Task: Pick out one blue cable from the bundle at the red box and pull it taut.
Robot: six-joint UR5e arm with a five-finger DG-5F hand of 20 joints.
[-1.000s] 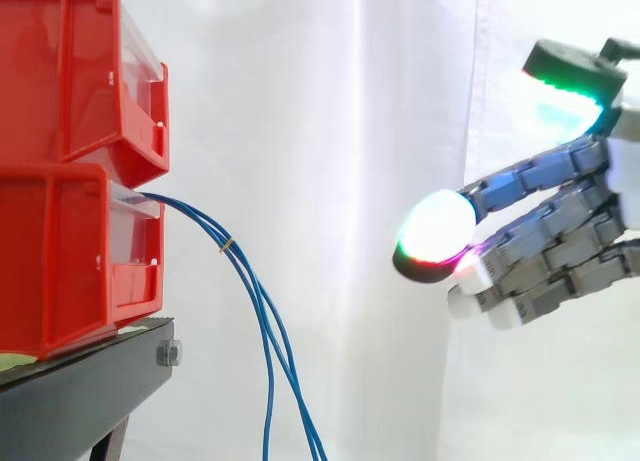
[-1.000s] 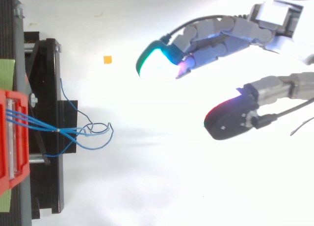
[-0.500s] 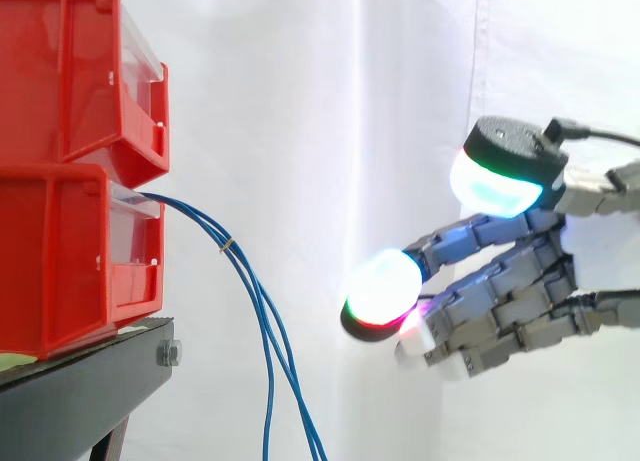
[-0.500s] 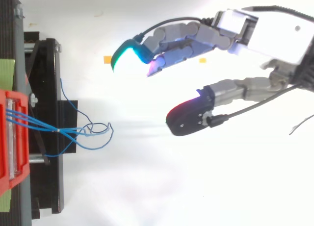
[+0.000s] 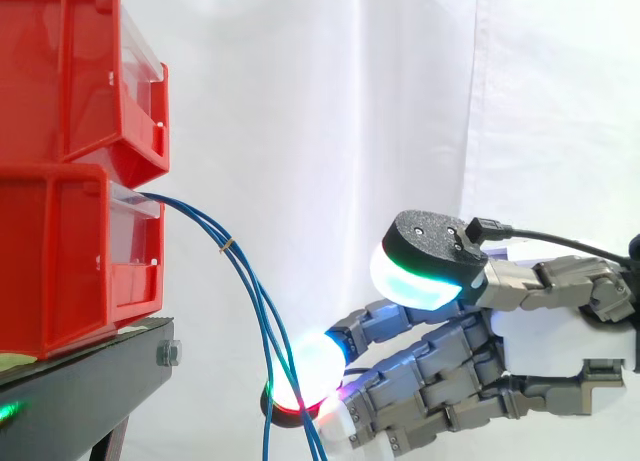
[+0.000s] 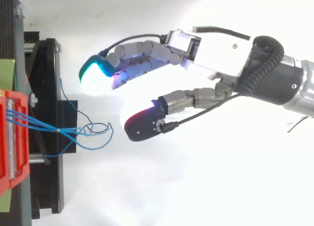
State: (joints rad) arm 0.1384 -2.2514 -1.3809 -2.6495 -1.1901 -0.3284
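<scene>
- Two red bins, stacked: the upper red bin (image 5: 80,71) sits on the lower red bin (image 5: 70,261), at the left edge of the side view.
- One black stand (image 5: 85,391), carrying both bins.
- One bundle of blue cables (image 5: 262,321): it leaves the front of the lower red bin and slopes down to a small tie (image 5: 228,245). Below the tie it hangs in loose curves to the bottom edge of the side view. From above, the strands run together to the tie, then fan out into slack loops just off the stand, with one strand straying off to the side alone. All strands are slack.
- One hand (image 6: 211,42): it reaches in from the right, level with the hanging part of the cables, below the tie.
- Fingers: stretched nearly straight toward the bins and lying close together, with the fingertips (image 6: 95,76) glowing white and green. In the side view the leading pad overlaps the line of the cables. From above, the pads lie beside the loops with a clear gap.
- One thumb (image 5: 425,266): spread well apart from the fingers, its pad above them in the side view. From above, its tip is near the end of the loops but not touching. Nothing is held between thumb and fingers.
- One white curtain (image 5: 330,101), behind everything.
</scene>
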